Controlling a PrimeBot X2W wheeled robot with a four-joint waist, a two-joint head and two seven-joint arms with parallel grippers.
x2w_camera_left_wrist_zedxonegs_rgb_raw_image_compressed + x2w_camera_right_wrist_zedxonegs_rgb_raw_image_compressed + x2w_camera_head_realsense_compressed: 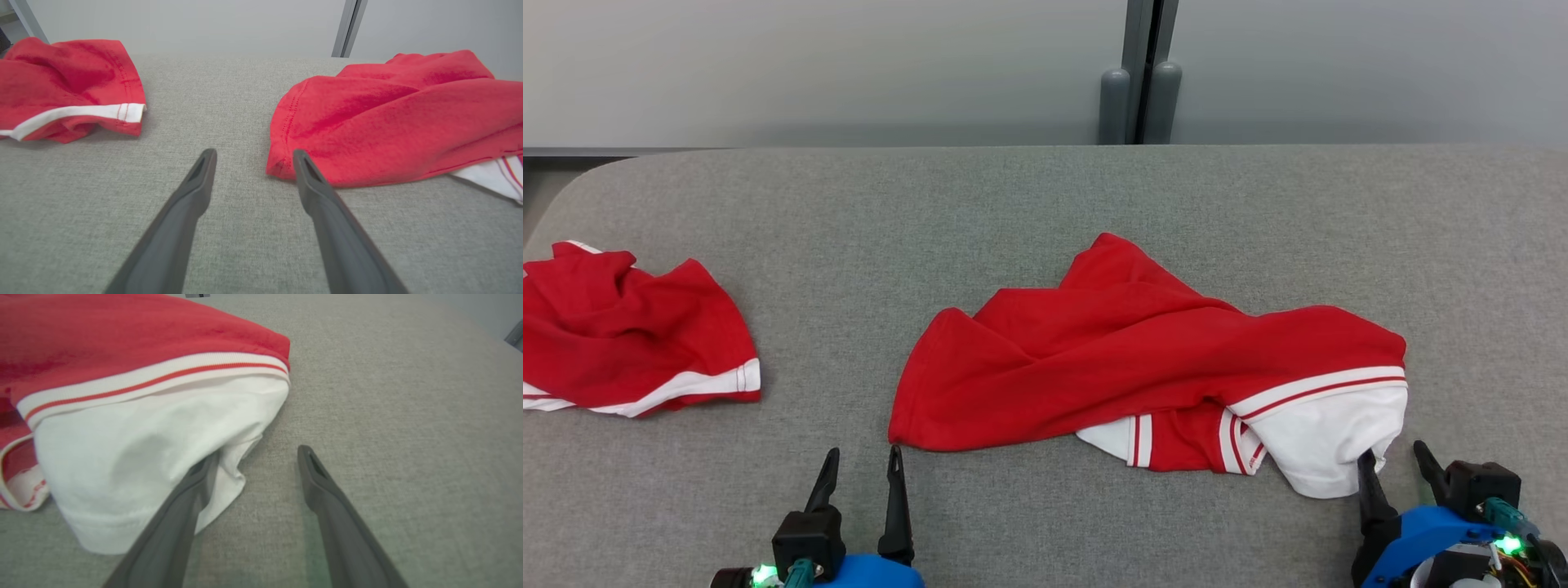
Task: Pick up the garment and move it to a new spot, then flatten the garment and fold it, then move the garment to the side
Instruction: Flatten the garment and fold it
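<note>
Left claw (864,451): low, open wide, one tip beside the garment (1127,359).
Right claw (1392,452): low, open wide — one finger against the white part.
Garment: crumpled, middle of worktop (1013,212).
Count: two claws, two red garments — second garment (629,327) far left.

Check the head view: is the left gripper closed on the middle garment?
No, the left gripper stands open beside the middle garment, holding nothing.

Garment (1143,367) lay centre-right of frame on the table (1013,204). Second garment (629,335) sat at the left edge, well apart. Left gripper (864,451) was at bottom, approx. centre-left, just beside garment's lower-left corner. Right gripper (1392,452) was at bottom right, one finger touching garment's lower-right end.
</note>
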